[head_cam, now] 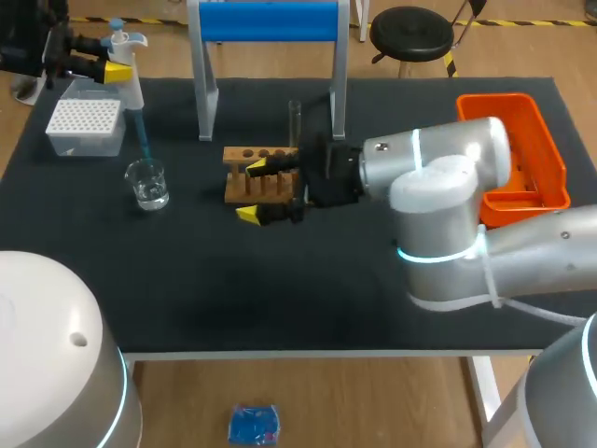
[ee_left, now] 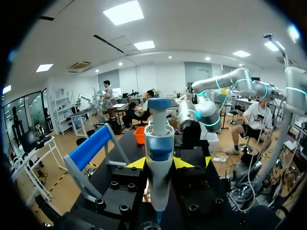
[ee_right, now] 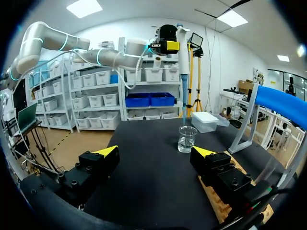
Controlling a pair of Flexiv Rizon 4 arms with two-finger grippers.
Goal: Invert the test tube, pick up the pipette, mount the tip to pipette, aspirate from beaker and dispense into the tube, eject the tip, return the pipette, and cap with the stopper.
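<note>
A wide surface [head_cam: 280, 299] is seen, covered edge to edge with a dark, matt cloth that is lit evenly. Along its near side a pale edge strip [head_cam: 308, 354] is shown, and a white leg [head_cam: 482, 387] is seen under the near right corner. Towards the far side a frame of two grey uprights [head_cam: 202, 84] is set on the cloth, topped by a blue bar [head_cam: 268, 21]. An orange crate [head_cam: 552, 163] is placed at the far right corner, partly covered from view.

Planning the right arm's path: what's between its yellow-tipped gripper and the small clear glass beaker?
Only bare black table mat lies between the right gripper and the clear glass beaker, shown in the right wrist view.
</note>
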